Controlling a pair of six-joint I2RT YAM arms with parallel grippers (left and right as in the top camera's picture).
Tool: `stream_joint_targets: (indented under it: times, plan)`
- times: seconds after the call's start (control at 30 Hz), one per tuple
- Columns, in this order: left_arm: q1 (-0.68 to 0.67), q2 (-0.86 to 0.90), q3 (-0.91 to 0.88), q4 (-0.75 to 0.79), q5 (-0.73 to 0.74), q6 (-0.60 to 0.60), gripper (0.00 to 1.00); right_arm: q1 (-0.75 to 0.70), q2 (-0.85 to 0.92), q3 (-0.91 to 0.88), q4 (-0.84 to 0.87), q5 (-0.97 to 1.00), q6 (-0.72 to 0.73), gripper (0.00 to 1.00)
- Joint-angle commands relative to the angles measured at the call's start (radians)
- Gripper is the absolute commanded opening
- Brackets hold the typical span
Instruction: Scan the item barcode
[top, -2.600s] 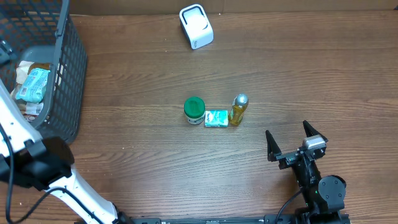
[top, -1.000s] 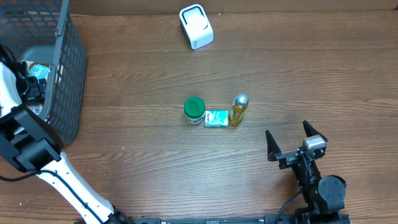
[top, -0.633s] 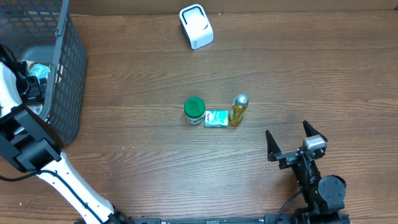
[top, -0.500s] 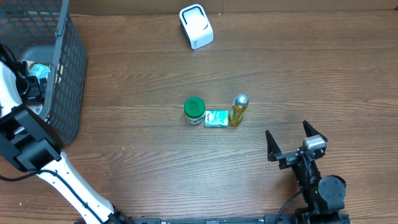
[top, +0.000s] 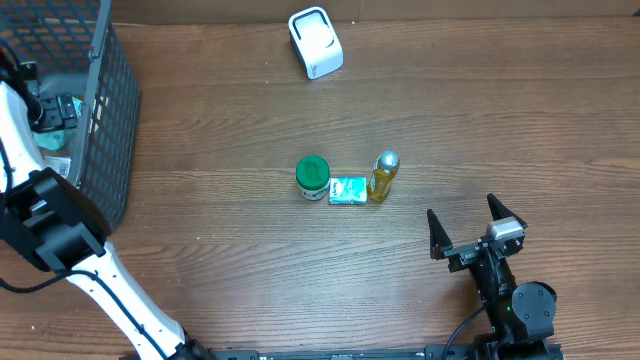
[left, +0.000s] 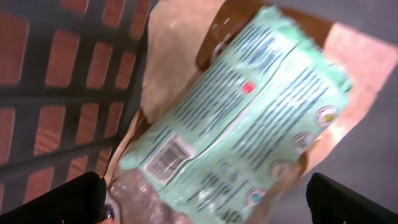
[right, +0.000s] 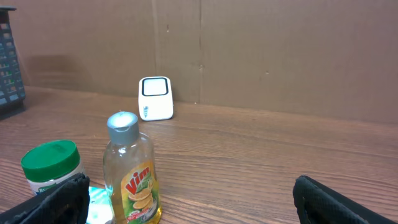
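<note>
A yellow bottle stands beside a green-lidded jar, a white scanner farther back

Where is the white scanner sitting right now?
In the overhead view the white scanner stands at the far edge of the table, near the middle, well behind the green-lidded jar.

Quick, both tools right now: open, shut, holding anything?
Left tool: open, holding nothing, over the green packet in the basket.
Right tool: open, holding nothing.
</note>
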Motion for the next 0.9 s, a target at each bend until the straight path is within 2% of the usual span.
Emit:
stream_joint_targets:
  times: [0.0,0.3,0.53,0.8,0.87]
  plan:
    - [-0.013,0.022,0.021,0.032,0.019,0.006,1.00,-0.002,-0.007,-0.011,0.005,-0.005,-0.002,1.00]
    - [-0.015,0.034,0.021,0.141,0.030,0.051,1.00,-0.002,-0.007,-0.011,0.005,-0.005,-0.002,1.00]
    - [-0.015,0.069,0.020,0.136,0.120,0.196,1.00,-0.002,-0.007,-0.011,0.005,-0.005,-0.002,1.00]
    - [-0.013,0.097,0.015,0.132,0.119,0.222,1.00,-0.002,-0.007,-0.011,0.005,-0.006,-0.002,1.00]
    - [-0.013,0.101,0.015,0.128,0.119,0.222,0.89,-0.002,-0.007,-0.011,0.005,-0.006,-0.002,1.00]
